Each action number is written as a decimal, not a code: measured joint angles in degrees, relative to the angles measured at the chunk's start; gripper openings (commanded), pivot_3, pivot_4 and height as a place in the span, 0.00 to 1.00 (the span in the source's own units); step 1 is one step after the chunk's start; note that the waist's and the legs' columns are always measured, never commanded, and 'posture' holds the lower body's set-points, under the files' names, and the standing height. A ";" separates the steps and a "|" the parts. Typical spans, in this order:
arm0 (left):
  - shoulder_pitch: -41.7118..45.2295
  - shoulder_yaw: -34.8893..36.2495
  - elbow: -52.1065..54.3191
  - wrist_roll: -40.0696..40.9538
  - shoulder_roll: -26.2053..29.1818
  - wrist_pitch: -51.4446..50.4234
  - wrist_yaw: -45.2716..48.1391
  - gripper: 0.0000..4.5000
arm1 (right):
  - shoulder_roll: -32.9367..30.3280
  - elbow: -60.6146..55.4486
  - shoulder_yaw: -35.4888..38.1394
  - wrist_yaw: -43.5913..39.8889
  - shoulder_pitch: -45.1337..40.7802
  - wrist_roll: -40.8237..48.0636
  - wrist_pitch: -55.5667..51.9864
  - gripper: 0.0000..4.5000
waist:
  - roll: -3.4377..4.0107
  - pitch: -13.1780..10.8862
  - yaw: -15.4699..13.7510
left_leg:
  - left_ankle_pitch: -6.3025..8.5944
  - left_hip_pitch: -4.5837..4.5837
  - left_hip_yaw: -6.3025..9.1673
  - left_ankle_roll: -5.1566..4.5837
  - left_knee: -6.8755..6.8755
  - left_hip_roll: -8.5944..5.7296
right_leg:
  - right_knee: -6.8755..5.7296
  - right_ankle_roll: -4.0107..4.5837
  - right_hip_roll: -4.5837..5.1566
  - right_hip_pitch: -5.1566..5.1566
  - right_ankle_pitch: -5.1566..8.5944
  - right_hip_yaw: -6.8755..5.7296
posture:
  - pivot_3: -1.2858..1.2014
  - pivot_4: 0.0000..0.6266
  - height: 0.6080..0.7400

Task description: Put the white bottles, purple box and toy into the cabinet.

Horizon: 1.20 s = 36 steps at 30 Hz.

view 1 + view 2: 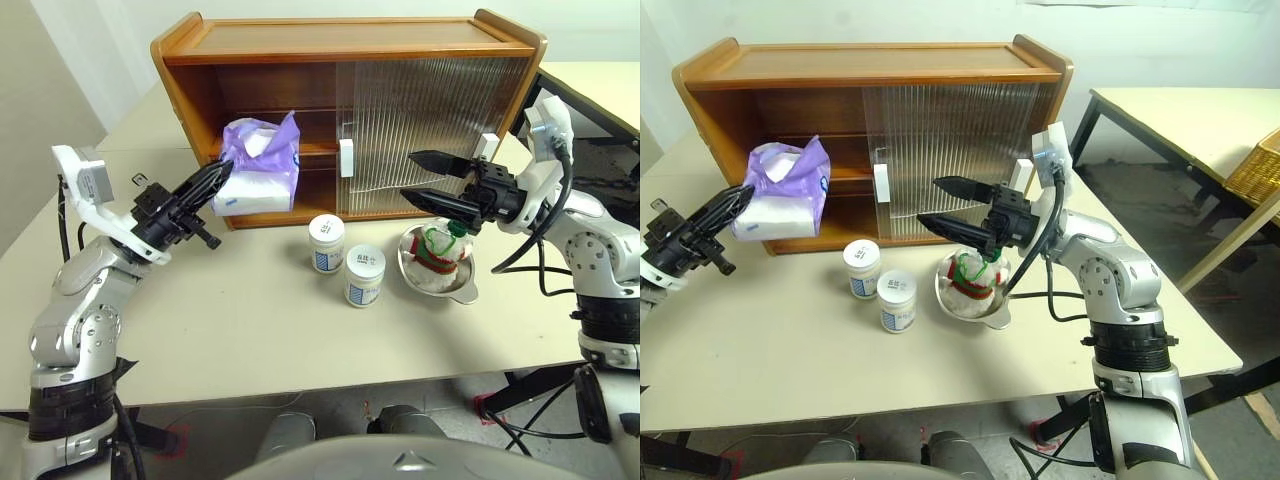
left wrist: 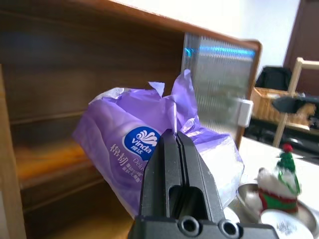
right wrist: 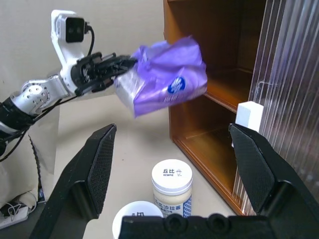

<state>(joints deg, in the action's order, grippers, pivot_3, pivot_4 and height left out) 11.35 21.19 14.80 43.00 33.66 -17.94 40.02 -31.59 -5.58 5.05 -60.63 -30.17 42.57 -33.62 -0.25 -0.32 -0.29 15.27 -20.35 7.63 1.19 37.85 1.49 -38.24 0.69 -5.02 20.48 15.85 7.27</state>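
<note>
The left gripper (image 1: 222,178) has its fingers clamped on the purple box (image 1: 258,168), held in the air at the open left side of the cabinet (image 1: 345,60). The right gripper (image 1: 422,178) has its fingers spread wide and empty above the toy (image 1: 440,250), which sits in a steel bowl (image 1: 462,287). 2 white bottles (image 1: 326,243) (image 1: 364,275) stand on the counter (image 1: 250,320) near the bowl.

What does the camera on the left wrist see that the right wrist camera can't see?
Left wrist view alone: the toy in its steel bowl. Right wrist view alone: the right gripper open, with the white bottles between its fingers, standing on the table. Both: the purple box and the cabinet.
</note>
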 measured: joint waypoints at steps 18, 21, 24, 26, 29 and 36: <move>20.18 -7.17 -23.42 -11.46 -6.82 5.53 -1.92 0.00 | -0.07 -0.97 0.22 1.33 0.42 0.03 0.00 1.00 | -0.18 -0.12 0.22 | -0.06 0.11 -0.08 -0.09 0.12 -0.03 | 0.07 -0.36 0.04 -0.19 -0.17 0.07 | 0.50 0.00 1.00; 23.24 -8.10 -28.77 -13.78 -7.72 7.02 -2.38 0.00 | -0.05 -1.04 0.25 1.54 0.55 0.03 0.00 1.00 | -0.20 -0.13 0.26 | -0.07 0.10 -0.08 -0.10 0.12 -0.04 | 0.11 -0.59 0.04 -0.19 -0.29 0.06 | 0.50 0.00 1.00; 25.94 -8.71 -33.74 -15.76 -8.45 8.62 -2.60 0.00 | -0.04 -1.08 0.28 1.84 0.61 0.03 0.00 1.00 | -0.23 -0.15 0.26 | -0.08 0.08 -0.09 -0.12 0.13 -0.05 | 0.13 -0.79 0.04 -0.19 -0.39 0.05 | 0.50 0.00 1.00; 28.03 -8.83 -37.24 -16.89 -9.07 10.39 -2.71 0.00 | -0.02 -1.09 0.30 1.88 0.63 0.03 0.00 1.00 | -0.24 -0.16 0.12 | -0.11 0.08 -0.05 -0.18 0.15 -0.07 | 0.13 -0.79 0.08 -0.22 -0.39 0.06 | 0.50 0.00 1.00; 31.02 -8.90 -42.11 -18.80 -9.82 12.78 -2.68 0.00 | 0.06 -1.10 0.29 1.90 0.61 0.03 0.00 1.00 | -0.27 -0.18 -0.09 | -0.26 0.09 -0.04 -0.35 0.16 -0.12 | 0.13 -0.59 0.12 -0.27 -0.32 0.05 | 0.50 0.00 1.00; 33.43 -9.00 -47.57 -20.83 -10.19 15.53 -1.48 0.29 | 0.09 -1.14 0.29 2.34 0.61 0.03 0.00 1.00 | -0.36 -0.27 -0.01 | -0.54 0.24 -0.02 -0.36 0.16 -0.23 | 0.13 -0.56 0.17 -0.45 -0.47 0.03 | 0.50 0.00 1.00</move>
<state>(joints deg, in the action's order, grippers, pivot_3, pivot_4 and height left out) 44.78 12.19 -32.77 22.16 23.47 -2.41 38.53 -31.49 -6.72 5.33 -58.29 -29.56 42.60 -33.62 -0.61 -0.59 -0.29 14.72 -20.11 7.61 0.83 38.01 1.26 -38.11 0.12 -4.86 20.03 15.38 7.29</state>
